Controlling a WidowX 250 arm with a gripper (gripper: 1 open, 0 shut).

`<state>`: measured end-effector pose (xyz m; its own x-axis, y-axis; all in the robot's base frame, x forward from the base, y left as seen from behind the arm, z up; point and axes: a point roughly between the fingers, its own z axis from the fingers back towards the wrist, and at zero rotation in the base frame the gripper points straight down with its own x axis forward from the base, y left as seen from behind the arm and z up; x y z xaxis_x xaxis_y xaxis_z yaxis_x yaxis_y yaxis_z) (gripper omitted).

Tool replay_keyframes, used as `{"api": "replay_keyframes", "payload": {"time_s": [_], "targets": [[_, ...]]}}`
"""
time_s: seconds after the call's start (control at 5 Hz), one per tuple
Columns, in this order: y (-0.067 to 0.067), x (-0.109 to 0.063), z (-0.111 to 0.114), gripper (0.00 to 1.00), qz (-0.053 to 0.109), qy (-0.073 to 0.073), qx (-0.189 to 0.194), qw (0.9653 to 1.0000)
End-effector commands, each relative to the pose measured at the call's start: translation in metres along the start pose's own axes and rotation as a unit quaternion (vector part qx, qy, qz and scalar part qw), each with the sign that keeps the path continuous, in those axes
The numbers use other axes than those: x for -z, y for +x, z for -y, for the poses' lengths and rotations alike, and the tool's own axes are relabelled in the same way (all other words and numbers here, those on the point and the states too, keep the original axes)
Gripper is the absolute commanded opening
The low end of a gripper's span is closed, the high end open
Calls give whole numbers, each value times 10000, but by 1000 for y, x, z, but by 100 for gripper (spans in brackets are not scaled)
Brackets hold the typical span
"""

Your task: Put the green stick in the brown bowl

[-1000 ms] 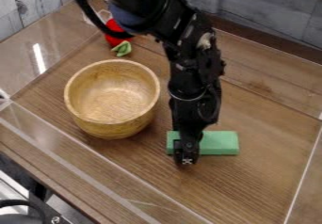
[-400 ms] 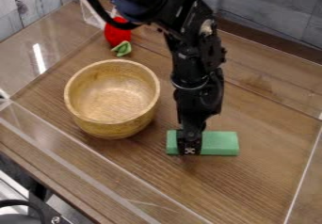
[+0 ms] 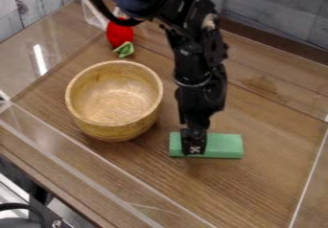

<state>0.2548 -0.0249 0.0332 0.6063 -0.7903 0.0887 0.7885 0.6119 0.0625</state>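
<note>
From where the camera looks down, a wooden tabletop (image 3: 115, 181) fills most of the view; the green stick (image 3: 224, 147) lies flat on it, a mint-green rectangular block, in front of the arm's lower end and to the picture's right of the brown bowl (image 3: 96, 125); the stick is outside the bowl, the two of them apart, with bare wood between. The bowl sits upright on the table, round and light brown, its thick rim turned up toward the camera; I can see down to its pale inner floor.

The black robot arm (image 3: 174, 4) reaches in from the top of the picture, and its gripper (image 3: 194, 146) points down at the stick, the tips over its left part as the picture has it; the hand is open wide, though from this side one dark finger mostly covers the other; whether the tips touch the block or hang just above it, I cannot tell.

Up toward the picture's top left, beyond the bowl, there's a small red toy like a strawberry (image 3: 119, 32), its green leaf (image 3: 125, 50) toward the camera; it stands well apart from the stick. At the lower left corner, some dark cables (image 3: 29, 209) curl beside the table's edge, partly cut off by the frame.
</note>
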Motion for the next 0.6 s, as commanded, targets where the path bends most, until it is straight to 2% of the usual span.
{"api": "replay_keyframes", "payload": {"time_s": [0.0, 0.4], "targets": [[3, -4, -19, 100, 208, 169, -39, 9996], [-10, 7, -14, 100, 230, 2, 231, 9995]]}}
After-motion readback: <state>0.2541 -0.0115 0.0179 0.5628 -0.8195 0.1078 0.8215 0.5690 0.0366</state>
